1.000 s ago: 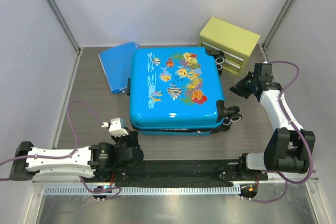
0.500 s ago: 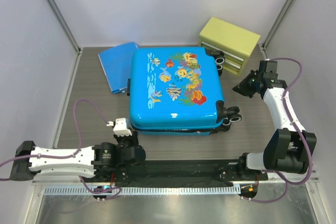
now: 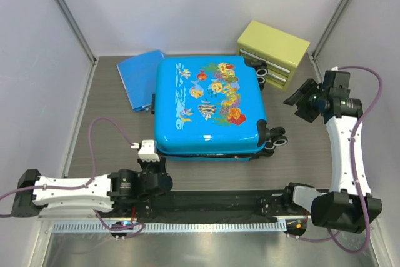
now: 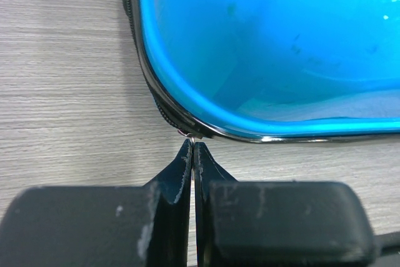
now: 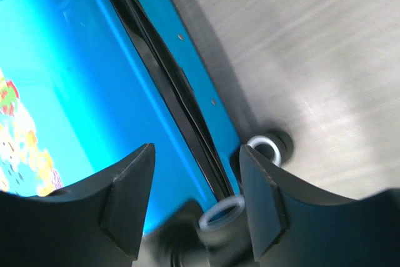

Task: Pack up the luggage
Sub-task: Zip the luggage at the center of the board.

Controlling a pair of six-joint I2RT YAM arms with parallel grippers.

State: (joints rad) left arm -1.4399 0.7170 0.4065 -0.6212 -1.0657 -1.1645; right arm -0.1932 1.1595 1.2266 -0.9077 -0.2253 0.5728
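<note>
From above, the luggage [image 3: 209, 104] lies flat on the table [image 3: 106, 136], fish-printed shell up and closed. Its long axis runs left to right, and its black wheels [image 3: 277, 137] point toward the right claw [image 3: 299, 105]. That claw hangs off the wheel end, apart from the shell, with its fingers spread and nothing between them. The yellow-green drawer box [image 3: 273, 51] sits beyond it to the left. The left claw [image 3: 152, 154] is low at the near left corner of the luggage, with the whole case ahead of it and to its right. The flat blue folder [image 3: 137, 76] lies farther ahead, past the case's left end.

The left wrist view adds what the overhead cannot show. The left claw's [image 4: 192, 148] tips are pressed together, right at the dark zipper seam [image 4: 156, 92] where the blue shell [image 4: 269, 42] curves round the corner. Whether they nip something thin there cannot be told.

The right wrist view is blurred. The right claw's [image 5: 195, 186] fingers [image 5: 128, 198] stand wide apart, and beyond them are the luggage's [image 5: 62, 79] side seam and a pale-rimmed wheel [image 5: 269, 148], neither of them gripped.
</note>
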